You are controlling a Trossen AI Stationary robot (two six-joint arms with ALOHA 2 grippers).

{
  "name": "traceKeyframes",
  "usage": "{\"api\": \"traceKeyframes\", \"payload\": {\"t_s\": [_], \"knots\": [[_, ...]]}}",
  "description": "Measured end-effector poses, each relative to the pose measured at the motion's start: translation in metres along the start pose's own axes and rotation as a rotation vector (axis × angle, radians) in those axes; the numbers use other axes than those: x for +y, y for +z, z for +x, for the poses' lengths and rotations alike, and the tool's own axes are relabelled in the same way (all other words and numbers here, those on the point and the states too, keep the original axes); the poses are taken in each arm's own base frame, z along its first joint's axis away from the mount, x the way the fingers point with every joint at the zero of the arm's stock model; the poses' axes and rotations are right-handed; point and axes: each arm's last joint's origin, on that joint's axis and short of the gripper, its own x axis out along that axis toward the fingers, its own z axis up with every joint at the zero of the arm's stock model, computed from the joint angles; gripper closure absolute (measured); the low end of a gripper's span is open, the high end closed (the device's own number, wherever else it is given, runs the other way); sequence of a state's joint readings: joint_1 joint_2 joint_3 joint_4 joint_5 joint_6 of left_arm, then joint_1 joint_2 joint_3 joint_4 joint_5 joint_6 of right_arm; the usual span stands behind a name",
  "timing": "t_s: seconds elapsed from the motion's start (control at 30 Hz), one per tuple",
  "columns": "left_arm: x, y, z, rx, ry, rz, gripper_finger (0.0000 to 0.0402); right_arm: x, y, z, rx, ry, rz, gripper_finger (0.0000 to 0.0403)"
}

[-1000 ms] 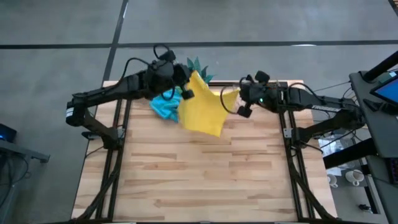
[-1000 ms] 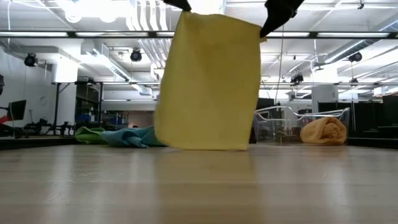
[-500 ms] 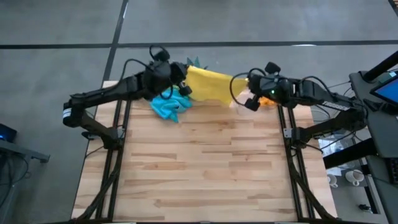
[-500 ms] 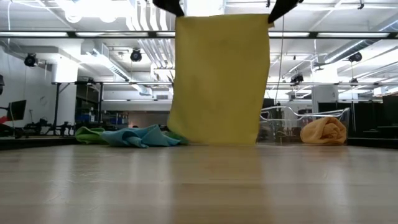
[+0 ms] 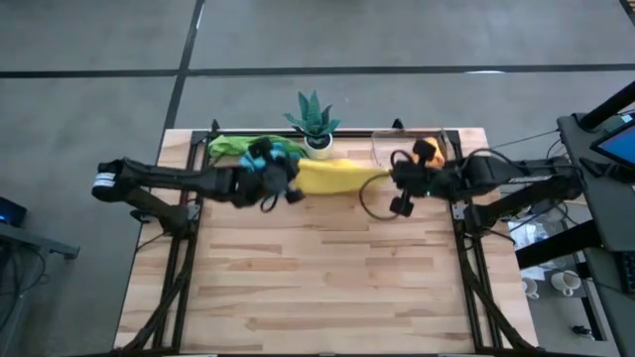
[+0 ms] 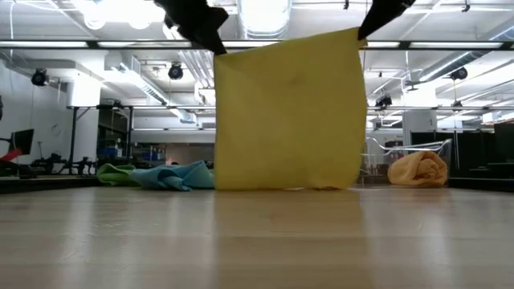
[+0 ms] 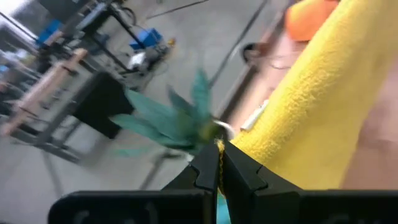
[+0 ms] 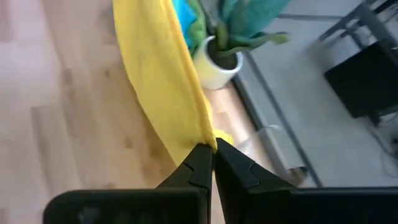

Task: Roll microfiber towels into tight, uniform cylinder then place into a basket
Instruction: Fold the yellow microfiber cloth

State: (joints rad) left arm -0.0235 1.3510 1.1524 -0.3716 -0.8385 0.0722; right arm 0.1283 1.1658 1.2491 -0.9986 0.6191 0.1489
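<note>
Both grippers pinch the top corners of the yellow towel [image 6: 287,112], the left gripper [image 5: 266,184] and the right gripper [image 5: 397,184] stretching it flat above the table [image 5: 327,278], probably to lay it down for rolling. The basket [image 5: 382,144] waits behind.

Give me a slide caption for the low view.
Both grippers hold the yellow towel stretched upright by its top corners above the table.

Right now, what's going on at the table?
Both arms hold the yellow towel up by its top corners, the left gripper and right gripper each shut on one. It hangs with its bottom edge at the tabletop. An orange towel lies in the basket; green and blue ones lie behind.
</note>
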Motion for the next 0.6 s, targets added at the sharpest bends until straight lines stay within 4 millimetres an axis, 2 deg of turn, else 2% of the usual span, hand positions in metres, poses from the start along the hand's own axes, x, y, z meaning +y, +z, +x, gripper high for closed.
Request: {"api": "traceKeyframes", "payload": {"t_s": [0.2, 0.37, 0.5, 0.6], "knots": [[-0.039, -0.028, -0.027, -0.006, -0.091, -0.065, 0.0402, 0.035, -0.02, 0.001, 0.018, 0.077, 0.029, 0.0395], [-0.063, -0.049, -0.048, -0.012, -0.149, -0.116, 0.0402, 0.066, -0.044, 0.006, 0.03, 0.137, 0.042, 0.0395], [-0.072, -0.052, -0.066, -0.056, -0.144, -0.121, 0.0402, 0.084, -0.055, 0.007, -0.014, 0.197, 0.062, 0.0395], [-0.069, -0.042, -0.076, -0.087, -0.154, -0.143, 0.0402, 0.087, -0.054, 0.002, -0.025, 0.212, 0.058, 0.0395]]}}
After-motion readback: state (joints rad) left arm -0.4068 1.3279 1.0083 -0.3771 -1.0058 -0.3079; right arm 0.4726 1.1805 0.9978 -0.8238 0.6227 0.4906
